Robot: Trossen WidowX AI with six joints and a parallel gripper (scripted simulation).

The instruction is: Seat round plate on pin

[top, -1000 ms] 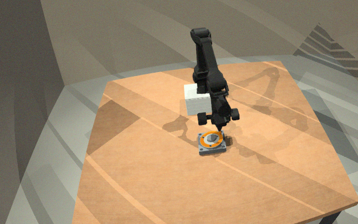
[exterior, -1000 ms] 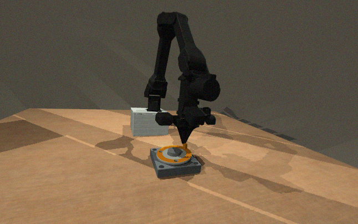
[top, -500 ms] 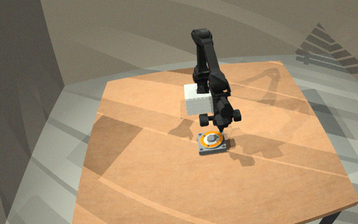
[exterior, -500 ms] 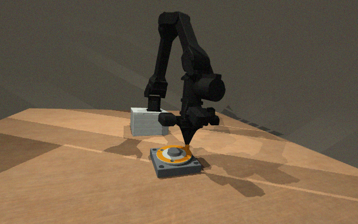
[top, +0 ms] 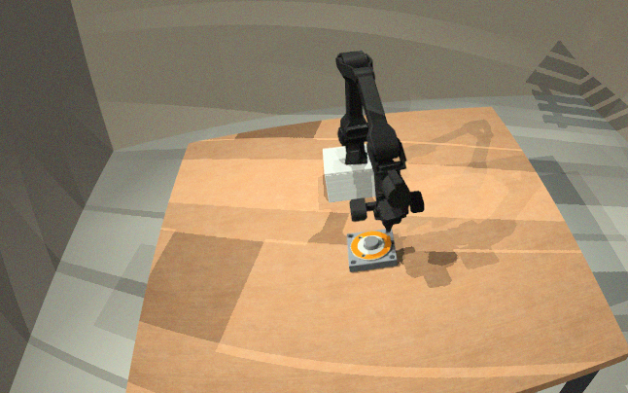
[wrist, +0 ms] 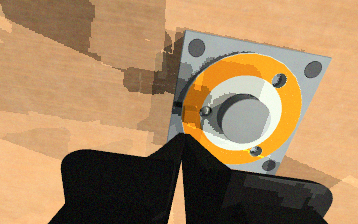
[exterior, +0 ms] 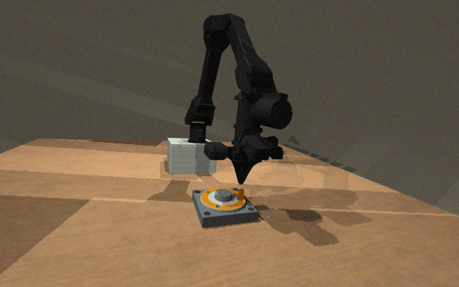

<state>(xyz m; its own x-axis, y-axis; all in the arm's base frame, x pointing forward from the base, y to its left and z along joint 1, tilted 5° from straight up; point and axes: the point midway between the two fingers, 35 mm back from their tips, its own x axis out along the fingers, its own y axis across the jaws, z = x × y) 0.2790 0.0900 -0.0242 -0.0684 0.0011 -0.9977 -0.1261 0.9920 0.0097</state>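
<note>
The round orange and white plate (top: 354, 247) (exterior: 206, 199) (wrist: 291, 112) sits around the grey post (top: 371, 242) (exterior: 223, 195) (wrist: 246, 120) on the square grey base (top: 373, 267) (exterior: 227, 219) (wrist: 307, 85). It looks nearly level. The orange tab (exterior: 241, 194) (wrist: 191, 114) stands at the plate's right side in the exterior view. In the wrist view, something small and greyish shows in the hole (wrist: 205, 111) beside the tab; I cannot tell surely whether it is the pin. My gripper (top: 388, 229) (exterior: 241, 182) (wrist: 183, 138) is shut and empty, its tips above and behind the tab with a visible gap.
The white block (top: 347, 187) (exterior: 187, 160) under the arm's foot stands behind the base on the wooden table (top: 301, 311) (exterior: 135, 245). Arm shadows fall across the wood beside the base.
</note>
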